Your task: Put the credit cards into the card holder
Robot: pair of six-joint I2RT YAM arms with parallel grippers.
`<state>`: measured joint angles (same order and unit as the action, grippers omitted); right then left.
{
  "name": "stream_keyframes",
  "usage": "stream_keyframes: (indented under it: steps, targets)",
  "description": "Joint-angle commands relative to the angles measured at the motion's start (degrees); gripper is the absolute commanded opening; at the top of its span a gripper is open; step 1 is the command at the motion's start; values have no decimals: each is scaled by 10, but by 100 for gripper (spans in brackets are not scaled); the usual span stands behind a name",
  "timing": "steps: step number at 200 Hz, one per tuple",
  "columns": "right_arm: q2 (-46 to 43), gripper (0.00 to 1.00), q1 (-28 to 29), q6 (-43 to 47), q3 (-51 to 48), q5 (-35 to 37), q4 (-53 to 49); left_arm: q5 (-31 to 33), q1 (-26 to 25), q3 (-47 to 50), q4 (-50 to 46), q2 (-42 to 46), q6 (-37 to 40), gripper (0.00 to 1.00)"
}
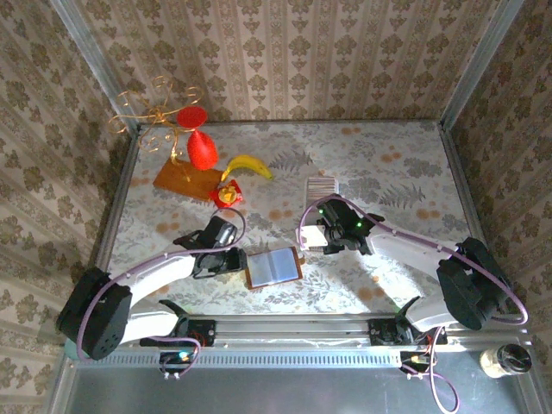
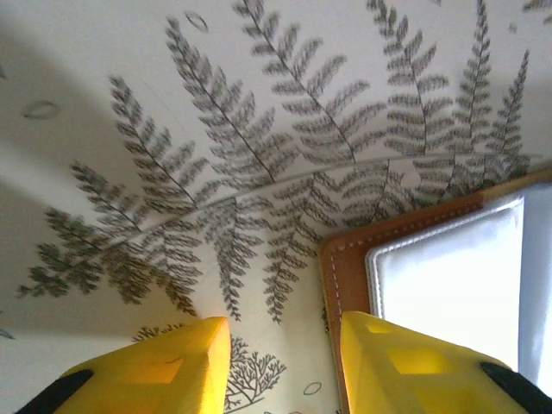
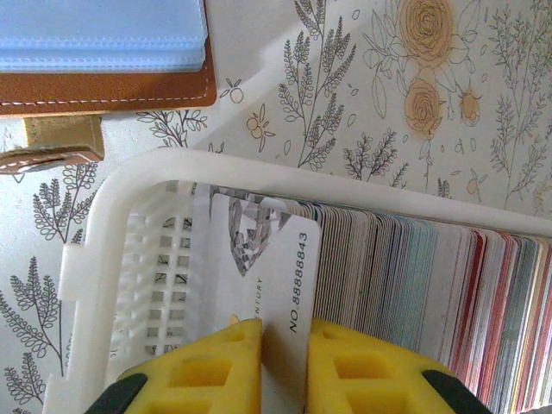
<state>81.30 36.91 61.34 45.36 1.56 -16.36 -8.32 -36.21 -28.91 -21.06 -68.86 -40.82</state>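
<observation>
The card holder [image 1: 273,266] lies open on the table, brown leather with a pale blue-grey inside [image 2: 448,276]. My left gripper [image 1: 226,259] sits at its left edge, part open [image 2: 285,362]; one yellow finger is over the leather border [image 2: 345,259], the other over bare table. The credit cards [image 3: 414,276] stand packed on edge in a long white basket tray [image 3: 112,233], seen from above as a striped strip [image 1: 321,185]. My right gripper [image 1: 321,235] is at the tray's near end, closing [image 3: 286,345] on the end card [image 3: 267,250], a silver one with a printed number. The holder's snap tab [image 3: 43,158] lies just beyond the tray.
At the back left are an orange-brown board [image 1: 187,179] with a red cone [image 1: 203,151] and a gold wire stand [image 1: 155,112], a banana [image 1: 248,164] and a small red square [image 1: 228,196]. Patterned walls enclose the table. A jar [image 1: 507,358] stands by the right base.
</observation>
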Motion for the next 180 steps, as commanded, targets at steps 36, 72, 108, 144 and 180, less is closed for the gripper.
stream_keyframes:
  steps: [36, 72, 108, 144, 180]
  targets:
    - [-43, 16, -3, -3, 6, 29, -10, 8, -3, 15, -20, 62, -9, 40]
    - [-61, 13, -3, -15, 11, 17, -31, 5, -26, 19, -16, 70, -26, 40]
    - [-74, 5, -3, -36, 16, -11, -60, 6, -44, 19, -10, 69, -42, 40]
    - [-101, 0, -3, -81, 32, -51, -109, 5, -55, 21, -13, 82, -54, 40]
    - [-149, 0, -3, -189, 58, -109, -154, 0, -62, 31, -17, 102, -65, 41]
